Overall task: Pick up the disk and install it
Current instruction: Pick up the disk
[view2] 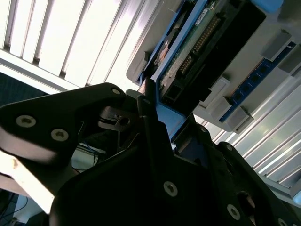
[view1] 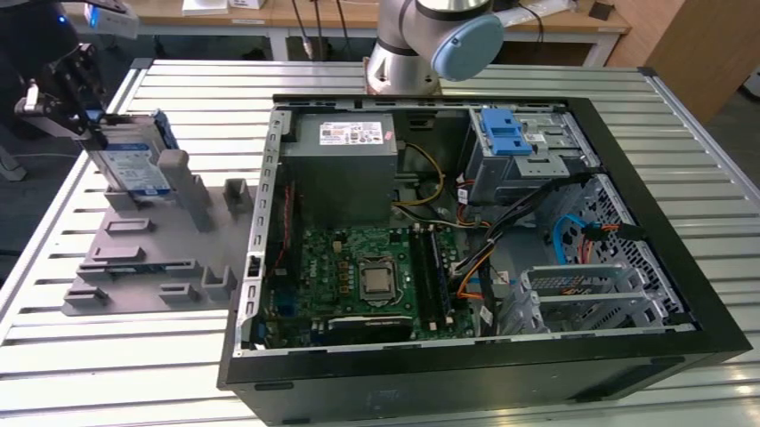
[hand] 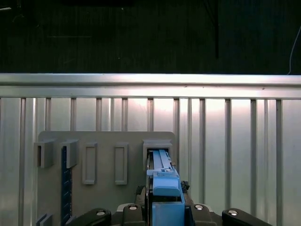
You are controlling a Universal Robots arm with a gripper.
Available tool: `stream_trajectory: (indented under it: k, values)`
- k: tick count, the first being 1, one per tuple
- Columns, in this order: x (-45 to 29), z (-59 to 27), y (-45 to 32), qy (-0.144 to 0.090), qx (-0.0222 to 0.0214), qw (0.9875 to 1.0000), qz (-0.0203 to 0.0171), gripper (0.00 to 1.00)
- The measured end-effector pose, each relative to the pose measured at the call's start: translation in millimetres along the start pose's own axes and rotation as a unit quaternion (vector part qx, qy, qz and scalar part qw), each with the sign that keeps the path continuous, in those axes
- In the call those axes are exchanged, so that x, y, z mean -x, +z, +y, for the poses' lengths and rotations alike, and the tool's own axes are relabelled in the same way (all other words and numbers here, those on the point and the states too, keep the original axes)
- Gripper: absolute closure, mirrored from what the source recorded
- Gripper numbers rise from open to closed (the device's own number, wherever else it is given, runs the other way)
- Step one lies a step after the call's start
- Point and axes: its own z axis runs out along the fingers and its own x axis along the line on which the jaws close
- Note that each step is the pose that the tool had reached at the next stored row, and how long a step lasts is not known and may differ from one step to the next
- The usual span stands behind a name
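Fingers: we see the gripper (view1: 89,124) closed narrow on the disk's blue frame, one finger (view2: 150,122) pressed against that edge in the second wrist view.
Disk: the disk (view1: 133,167) stands on edge in a slot of the grey holder plate (view1: 142,258), at the exterior view's left.
Axis: we judge that its long side runs straight out from the fingers, down into the slot.
Surroundings: the open computer case (view1: 475,382) lies to the exterior view's right, with its drive cage (view1: 511,138) at the far corner.
Obstacles: the holder's posts and the case wall stand between them.
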Motion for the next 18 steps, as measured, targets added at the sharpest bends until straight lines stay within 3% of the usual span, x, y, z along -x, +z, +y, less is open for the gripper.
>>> stream_trajectory:
  k: [18]
  values:
    - [0.0,0.1,-7.9,0.000,0.0001,1.0000,0.0000,0.64]
